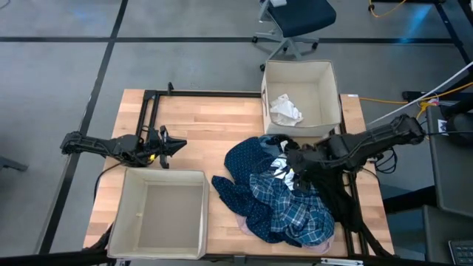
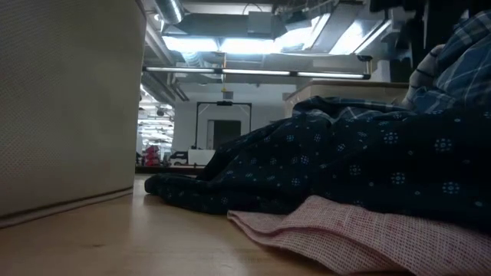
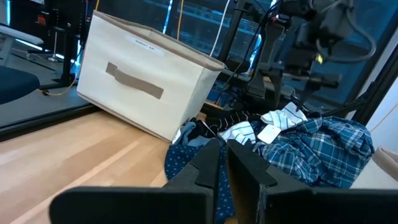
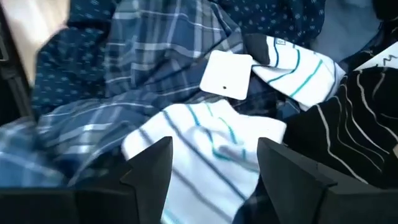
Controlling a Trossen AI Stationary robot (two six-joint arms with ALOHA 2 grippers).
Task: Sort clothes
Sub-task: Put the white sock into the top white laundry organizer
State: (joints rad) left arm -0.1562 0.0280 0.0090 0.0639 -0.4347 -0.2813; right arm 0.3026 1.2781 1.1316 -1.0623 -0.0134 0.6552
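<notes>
A pile of clothes lies on the table's right half: a navy white-dotted garment, a blue plaid shirt, a white garment with teal stripes, a black thin-striped piece and a pale pink piece at the bottom. No small teal piece shows. My right gripper is open just over the pile's top, one finger on each side of the white garment. My left gripper is shut and empty over the bare table at the left. My right gripper points slanting down at the white striped garment's fold, which lies between its open fingers on top of the pile. I cannot tell whether the fingers touch it.
A beige fabric box stands at the far edge with a white crumpled piece inside. A second beige box stands at the near left. A white tag lies on the pile. Bare wood lies between the boxes.
</notes>
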